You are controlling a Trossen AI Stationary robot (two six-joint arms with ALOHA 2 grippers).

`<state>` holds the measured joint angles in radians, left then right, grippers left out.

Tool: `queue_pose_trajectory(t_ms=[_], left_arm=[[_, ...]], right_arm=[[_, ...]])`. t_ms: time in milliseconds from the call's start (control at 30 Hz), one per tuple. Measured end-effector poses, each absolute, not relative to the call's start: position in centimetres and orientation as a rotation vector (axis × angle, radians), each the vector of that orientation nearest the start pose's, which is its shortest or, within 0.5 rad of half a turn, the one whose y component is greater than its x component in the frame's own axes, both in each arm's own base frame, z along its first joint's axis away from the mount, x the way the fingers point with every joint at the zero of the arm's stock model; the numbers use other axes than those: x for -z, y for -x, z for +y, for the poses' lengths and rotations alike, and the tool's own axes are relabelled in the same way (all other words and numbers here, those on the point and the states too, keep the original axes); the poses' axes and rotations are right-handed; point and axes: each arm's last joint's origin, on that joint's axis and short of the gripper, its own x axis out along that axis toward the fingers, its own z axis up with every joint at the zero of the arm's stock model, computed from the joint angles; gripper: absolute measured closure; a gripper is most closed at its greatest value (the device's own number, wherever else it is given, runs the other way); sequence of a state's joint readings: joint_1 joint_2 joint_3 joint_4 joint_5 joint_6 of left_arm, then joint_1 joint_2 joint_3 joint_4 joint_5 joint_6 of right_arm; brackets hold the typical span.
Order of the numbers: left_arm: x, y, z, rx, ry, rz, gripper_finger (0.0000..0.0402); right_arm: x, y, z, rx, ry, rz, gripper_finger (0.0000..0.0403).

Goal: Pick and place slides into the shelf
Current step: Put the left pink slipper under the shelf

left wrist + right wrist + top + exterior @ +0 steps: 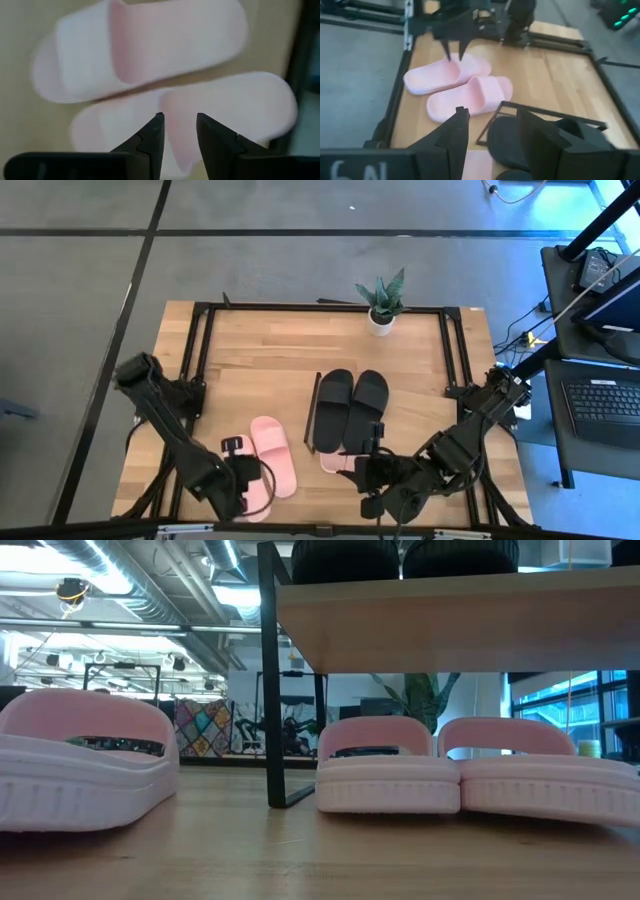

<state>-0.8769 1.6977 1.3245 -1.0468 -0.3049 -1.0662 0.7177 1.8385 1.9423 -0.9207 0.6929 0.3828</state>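
Slides are lying in three places: a black pair [350,402] sitting on the shelf [316,412] top board at the middle of the surface [270,345], a pink pair [470,780] tucked beneath that board, and a loose pink pair [272,465] resting side by side at 7 o'clock from the shelf. A potted plant [381,302] is standing at 12 o'clock, well clear.

Left tool [179,122] is hovering just above the nearer loose pink slide [190,125], fingers parted and grasping nothing. Right tool [492,122] is waiting at 5 o'clock of the shelf, likewise parted and empty.

Judged by appearance, the sandals are looking like light, soft foam: yielding under pressure, somewhat springy, not fragile, with a matte skin unlikely to slip. The wide strap is offering the best purchase, pinched across its arch; the sole's side edge is a second option, though it may be squashing and rolling. Room under the board is looking tight.
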Motion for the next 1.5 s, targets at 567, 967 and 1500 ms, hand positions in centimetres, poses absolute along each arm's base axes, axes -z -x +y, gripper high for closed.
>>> queue_pose_trajectory(t_ms=[567,967,1500], left_arm=[[-21.9,-18.1,-21.7,-0.195,0.241,1.275,0.0296],[-22.0,-18.4,-22.4,-0.107,0.327,1.313,0.0276],[-22.2,-19.3,-22.5,-0.174,0.465,1.223,0.0205]], right_arm=[[-37.7,-30.3,24.5,0.051,0.148,0.627,0.0237],[-37.5,-30.1,24.5,0.052,0.161,0.645,0.0237],[-37.5,-30.1,24.5,0.053,0.162,0.646,0.0237]])
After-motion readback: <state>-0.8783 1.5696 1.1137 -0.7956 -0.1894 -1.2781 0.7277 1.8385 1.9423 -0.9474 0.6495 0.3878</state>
